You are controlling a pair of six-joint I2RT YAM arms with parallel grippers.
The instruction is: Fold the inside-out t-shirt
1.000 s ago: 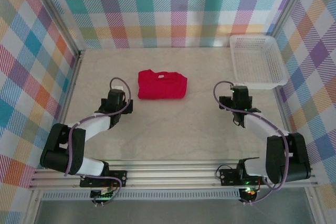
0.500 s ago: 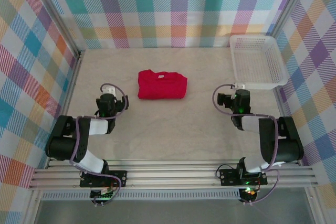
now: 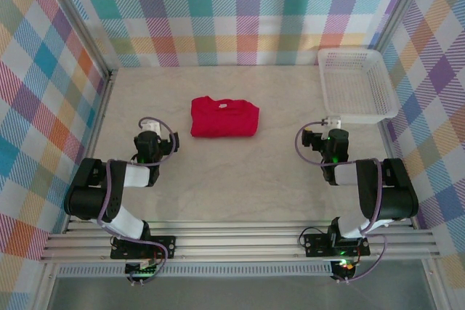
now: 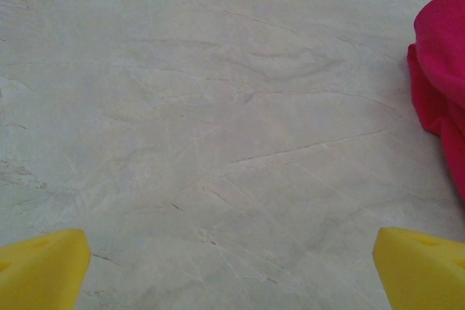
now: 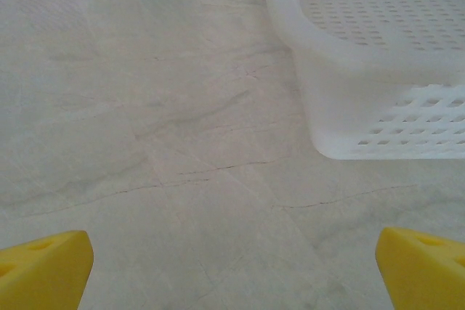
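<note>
A: Where's the t-shirt [image 3: 224, 117]?
B: It's a neat red rectangle just above and left of frame centre, on the table [image 3: 240, 172].
A: Grippers?
B: The left gripper [image 3: 150, 138] at lower left and the right gripper [image 3: 334, 140] below the basket [image 3: 356, 85] both gape wide, holding nothing.
A: Risk?
B: Another reach could snag a layer and undo the fold.
A: Changes?
B: Both arms have shifted slightly; the shirt is unmoved.

I run two arms, the left arm [image 3: 131, 174] and the right arm [image 3: 378, 194], each with black joint housings, white link shells and a looping purple-grey cable [image 3: 297, 143]. A green light [image 3: 333, 156] glows on the right one. The left hand [image 4: 232, 270] and right hand [image 5: 232, 270] end in bright yellow wedge fingertips [image 4: 42, 266].
</note>
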